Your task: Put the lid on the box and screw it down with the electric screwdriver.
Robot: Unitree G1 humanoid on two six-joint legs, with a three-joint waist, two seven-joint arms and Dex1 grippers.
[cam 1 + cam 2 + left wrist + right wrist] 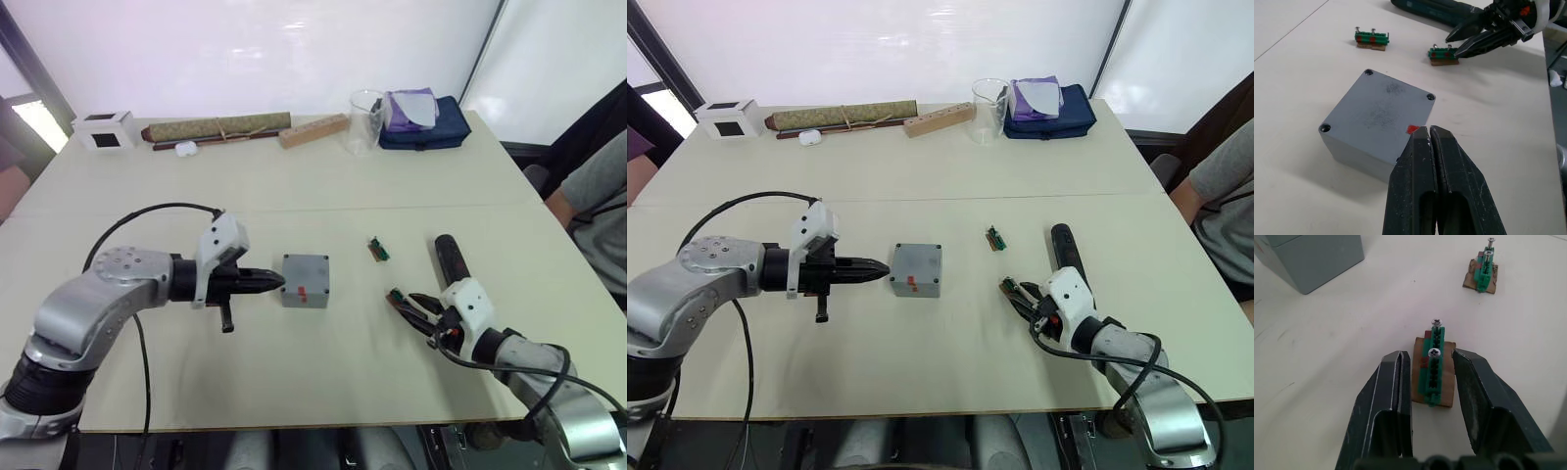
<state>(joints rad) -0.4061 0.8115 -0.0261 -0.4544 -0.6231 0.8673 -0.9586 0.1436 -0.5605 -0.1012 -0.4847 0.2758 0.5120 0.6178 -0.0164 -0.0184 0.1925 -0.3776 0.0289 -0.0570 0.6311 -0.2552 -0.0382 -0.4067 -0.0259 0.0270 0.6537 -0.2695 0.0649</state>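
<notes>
One box [306, 280] beside left gripper [277, 282]

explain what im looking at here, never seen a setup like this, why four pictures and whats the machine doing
It is a humanoid robot with two arms at a pale table. Two pictures come from cameras on its head, looking down over the arms. The other two come from a camera on each wrist, looking along that arm's black fingers.

The left gripper is shut, holding nothing, its tips at the edge of the grey box, which already has its lid on, with empty screw holes at the corners. The right gripper is open around a small green holder carrying two screws. A second screw holder lies nearby. The electric screwdriver lies on the table beside the right arm, not held.
</notes>
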